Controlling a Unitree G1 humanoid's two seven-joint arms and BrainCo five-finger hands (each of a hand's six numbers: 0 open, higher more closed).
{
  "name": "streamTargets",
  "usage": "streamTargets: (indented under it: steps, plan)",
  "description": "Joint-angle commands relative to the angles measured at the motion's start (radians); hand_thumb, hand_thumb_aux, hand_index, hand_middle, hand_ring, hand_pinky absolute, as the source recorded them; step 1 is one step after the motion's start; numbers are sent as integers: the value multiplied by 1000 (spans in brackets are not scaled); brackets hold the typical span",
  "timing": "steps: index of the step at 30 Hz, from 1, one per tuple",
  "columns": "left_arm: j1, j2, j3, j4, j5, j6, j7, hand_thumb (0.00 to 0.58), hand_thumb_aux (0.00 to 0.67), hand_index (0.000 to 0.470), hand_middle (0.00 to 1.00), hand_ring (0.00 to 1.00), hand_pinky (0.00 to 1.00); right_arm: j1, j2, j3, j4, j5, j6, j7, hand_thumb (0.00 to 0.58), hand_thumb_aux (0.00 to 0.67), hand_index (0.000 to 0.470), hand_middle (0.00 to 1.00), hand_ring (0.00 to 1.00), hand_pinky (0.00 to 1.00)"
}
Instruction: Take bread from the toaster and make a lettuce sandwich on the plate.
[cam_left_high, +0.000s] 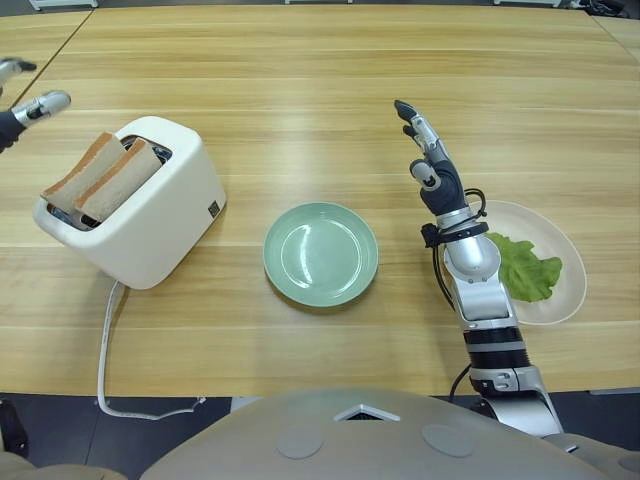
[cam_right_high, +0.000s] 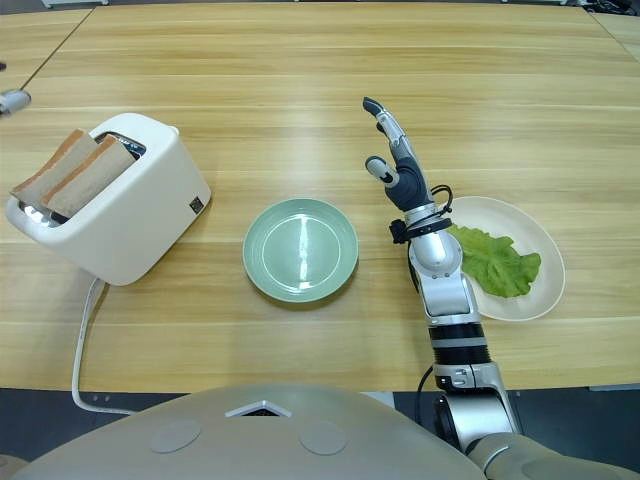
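A white toaster (cam_left_high: 150, 205) stands at the left of the table with two slices of bread (cam_left_high: 105, 177) sticking up out of its slots. An empty green plate (cam_left_high: 320, 253) lies in the middle. A lettuce leaf (cam_left_high: 525, 268) rests in a cream dish (cam_left_high: 570, 275) on the right. My right hand (cam_left_high: 428, 160) is held above the table between the green plate and the dish, fingers stretched out and holding nothing. My left hand (cam_left_high: 25, 105) is at the left edge, up and left of the toaster, with fingers extended and nothing in them.
The toaster's white cord (cam_left_high: 105, 350) runs off the table's front edge at the left. Bare wooden table (cam_left_high: 300, 80) stretches behind the objects.
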Motion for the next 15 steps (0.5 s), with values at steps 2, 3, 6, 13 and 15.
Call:
streamTargets:
  steps: [2,3,6,13,15]
  plan:
    - [43,23,-67,27,26,-12,-34,413,310,217,0,0,0,18,-14,-13,-11,-5,11,-4,0,0,0,0,0,0]
    - [43,23,-72,26,22,-15,-37,443,344,241,0,0,0,19,-15,-14,-12,-5,12,-3,0,0,0,0,0,0]
    - [41,27,-81,31,18,-18,-40,494,413,289,0,0,0,21,-17,-15,-14,-6,13,-3,0,0,0,0,0,0]
    - [34,38,-80,50,-1,-29,-46,516,447,313,0,0,0,24,-20,-14,-18,-9,16,-5,0,0,0,0,0,0]
    - [28,42,-56,45,-17,-26,-46,491,407,286,0,0,0,24,-21,-14,-20,-8,18,-4,0,0,0,0,0,0]
